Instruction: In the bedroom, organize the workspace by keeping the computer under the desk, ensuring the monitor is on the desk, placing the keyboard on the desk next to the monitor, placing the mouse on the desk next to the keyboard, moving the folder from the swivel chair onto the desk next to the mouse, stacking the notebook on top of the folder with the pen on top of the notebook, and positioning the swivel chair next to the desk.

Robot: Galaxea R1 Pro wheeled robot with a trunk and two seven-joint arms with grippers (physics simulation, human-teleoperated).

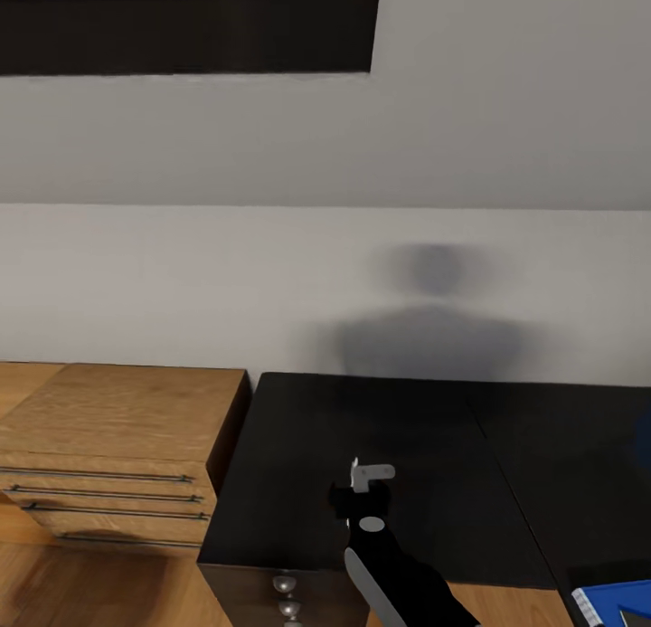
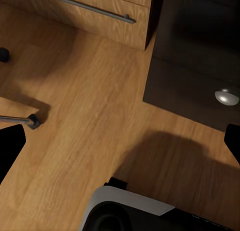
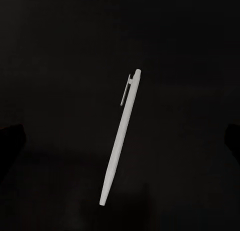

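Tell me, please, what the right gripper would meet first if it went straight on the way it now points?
Most likely the pen, lying on the black desk top midway between the open right gripper fingers; the desk surface comes right after. How far off it is cannot be told.

Glossy black right arm (image 1: 398,577), grey trim, seemingly white-tipped.
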